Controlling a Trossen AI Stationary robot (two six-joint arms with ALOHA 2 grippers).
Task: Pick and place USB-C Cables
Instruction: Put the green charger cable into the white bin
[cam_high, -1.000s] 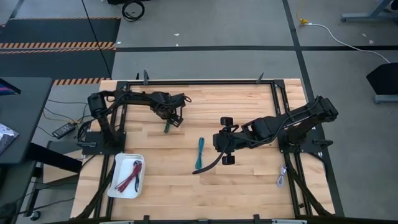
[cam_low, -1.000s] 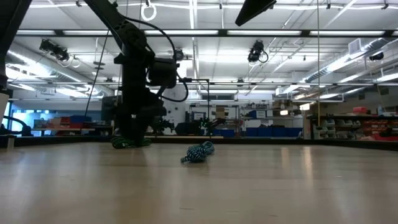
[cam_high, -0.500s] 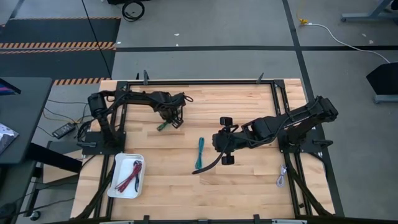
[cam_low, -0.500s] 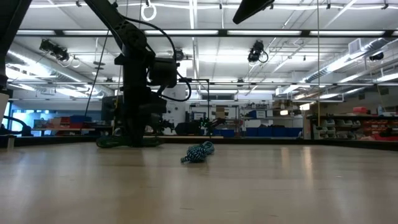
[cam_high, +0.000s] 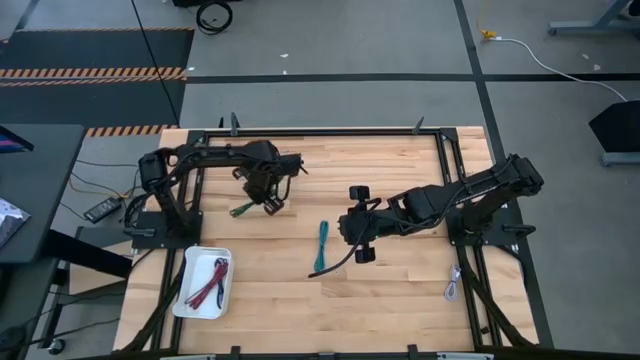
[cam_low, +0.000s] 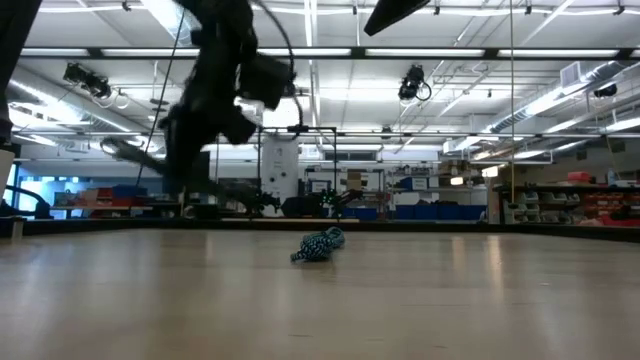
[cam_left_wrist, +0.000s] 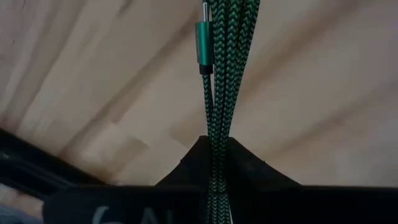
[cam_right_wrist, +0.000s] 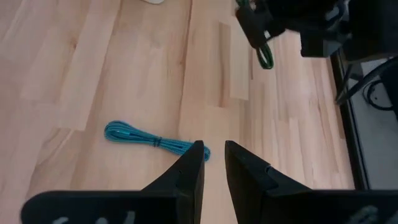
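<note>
My left gripper (cam_high: 256, 203) is shut on a green braided USB-C cable bundle (cam_high: 242, 209) above the table's far left part. It also shows in the right wrist view (cam_right_wrist: 265, 55). A teal cable bundle (cam_high: 322, 245) lies flat on the wood near the table's middle (cam_low: 320, 243). My right gripper (cam_high: 344, 228) hovers just right of it, fingers a little apart and empty (cam_right_wrist: 213, 154). Red and black cable bundles (cam_high: 207, 281) lie in a white tray. A pale grey cable (cam_high: 452, 285) lies at the table's right edge. My left gripper pinches the green bundle's several strands (cam_left_wrist: 217, 140) between its two fingers, near the middle of the bundle. The fingers lie along the bundle. One end, with a green plug (cam_left_wrist: 204, 38), reaches out past the fingertips, lifted clear of the table.
The white tray (cam_high: 188, 300) stands at the table's near left corner. A black frame (cam_high: 330, 131) runs round the table. Bare wood lies between the tray and the teal cable.
My left gripper has risen from the table with the green cable and gone toward the left and a little toward the near edge. The cable, which lay on the wood, is now lifted clear and has turned to point toward the near left.
</note>
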